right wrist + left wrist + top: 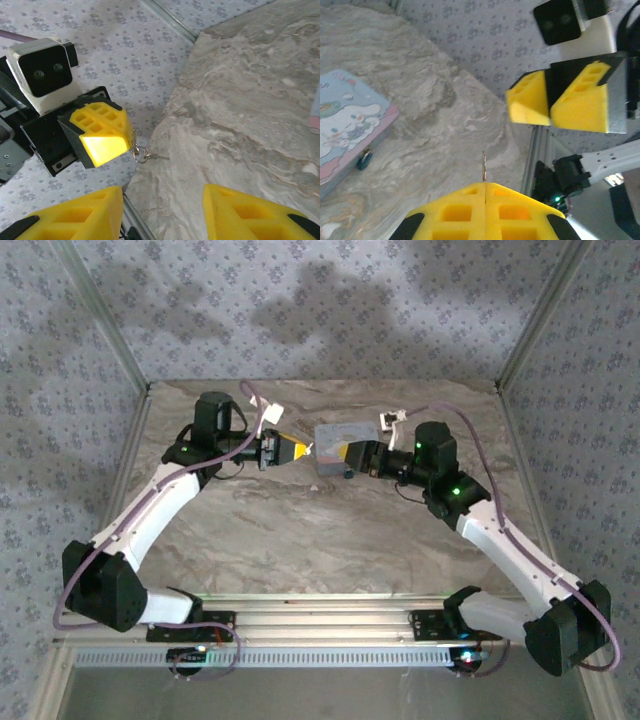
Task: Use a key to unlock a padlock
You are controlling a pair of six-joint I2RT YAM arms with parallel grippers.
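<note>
Your left pincer (485, 186) clamps the key (484, 170), your right pincer (162, 195) gapes empty, and the padlock (364, 160), off to the former's right, isn't yet unlocked.

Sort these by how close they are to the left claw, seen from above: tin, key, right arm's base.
1. Key, pinched in the left claw.
2. Tin, just to its right.
3. Right arm's base, at the table's near edge.

Matt marble-patterned table (300, 530); ribbed plastic fingers (515, 197) (matt yellow); slim metal key (483, 167)
</note>
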